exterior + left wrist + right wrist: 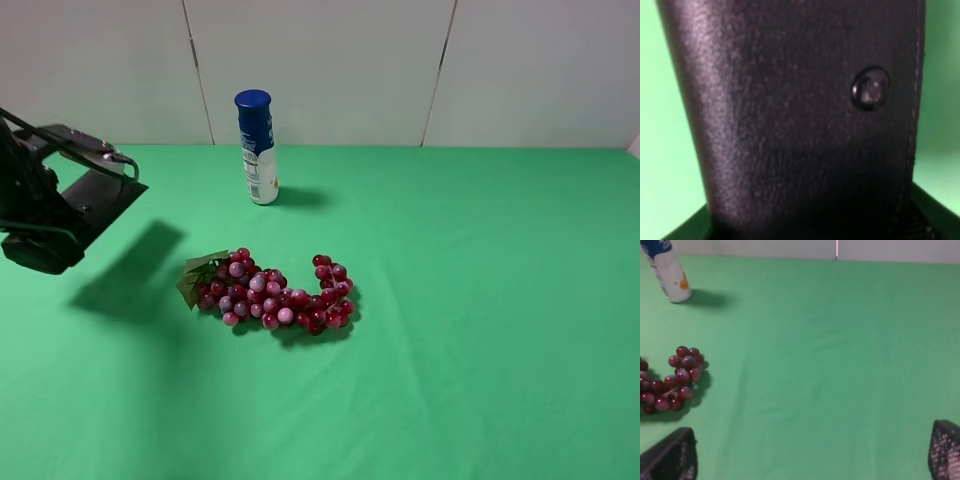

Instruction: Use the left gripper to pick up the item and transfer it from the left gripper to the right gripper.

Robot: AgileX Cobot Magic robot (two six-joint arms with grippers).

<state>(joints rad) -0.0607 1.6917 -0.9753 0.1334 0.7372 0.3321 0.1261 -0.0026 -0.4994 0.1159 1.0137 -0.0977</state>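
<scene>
My left gripper (58, 212) is at the far left of the exterior view, raised above the green cloth and shut on the item, a flat black glasses case (100, 190) that sticks out to the right and casts a shadow below. In the left wrist view the case (790, 125) fills the frame, with its snap button (870, 89) showing. My right gripper (812, 460) is out of the exterior view. In the right wrist view its fingertips (670, 460) stand wide apart, empty, above bare cloth.
A red grape bunch with green leaves (272, 295) lies mid-table, also in the right wrist view (671, 380). A blue-capped white-and-blue bottle (258, 148) stands behind it near the back wall, also in the right wrist view (667, 272). Green cloth (480, 300) covers the table.
</scene>
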